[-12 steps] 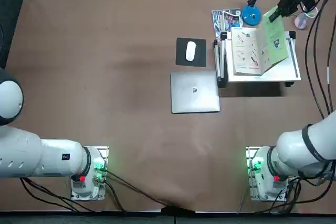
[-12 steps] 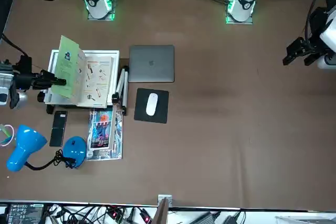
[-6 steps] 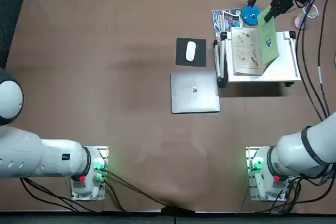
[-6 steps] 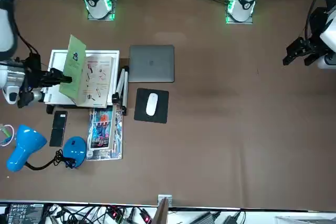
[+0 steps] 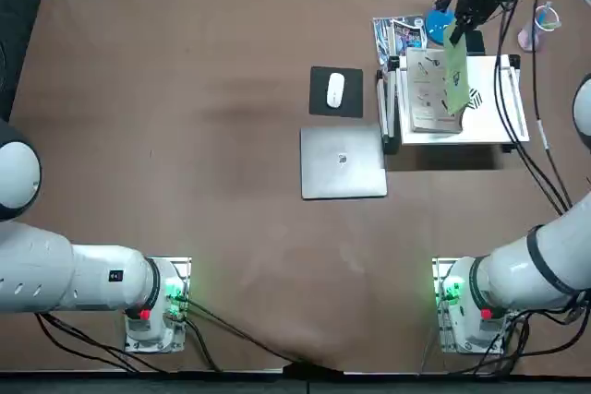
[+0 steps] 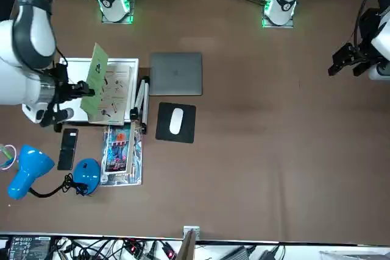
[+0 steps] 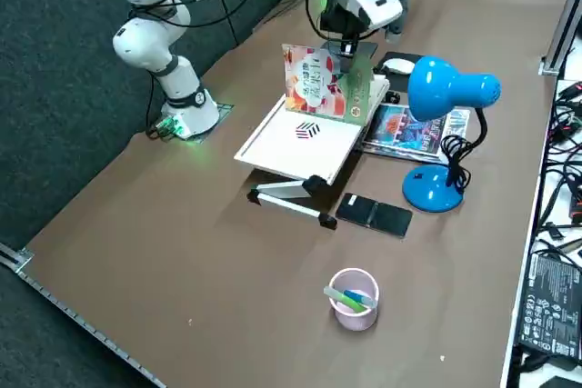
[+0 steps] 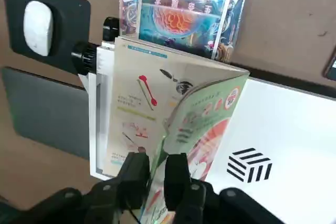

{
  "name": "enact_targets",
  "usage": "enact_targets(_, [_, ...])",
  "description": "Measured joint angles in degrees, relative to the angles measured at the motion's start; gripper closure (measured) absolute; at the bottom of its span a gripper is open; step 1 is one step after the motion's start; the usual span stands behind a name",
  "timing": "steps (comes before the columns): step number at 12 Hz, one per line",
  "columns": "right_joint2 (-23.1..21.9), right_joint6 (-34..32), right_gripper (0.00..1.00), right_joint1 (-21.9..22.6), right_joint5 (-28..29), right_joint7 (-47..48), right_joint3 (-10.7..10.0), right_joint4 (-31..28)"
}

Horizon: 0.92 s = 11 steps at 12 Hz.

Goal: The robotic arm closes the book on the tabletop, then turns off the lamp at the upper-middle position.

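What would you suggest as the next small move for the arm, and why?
I would probably swing the right end effector further over the open page, then press down: the green cover stands upright between the gripper's fingers, not yet flat on the book's inner page.

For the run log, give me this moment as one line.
right gripper: at raised cover's edge | book: half open on white stand | lamp: beside phone
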Motion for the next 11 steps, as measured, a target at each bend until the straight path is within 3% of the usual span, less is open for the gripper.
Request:
enact_targets(8, [1.13,1.62,0.72,7.60,-5.21,5.59,0.02,0.89])
enact_targets(11, [3.52,3.09,0.65,9.57,-5.85,5.91,0.01,1.69])
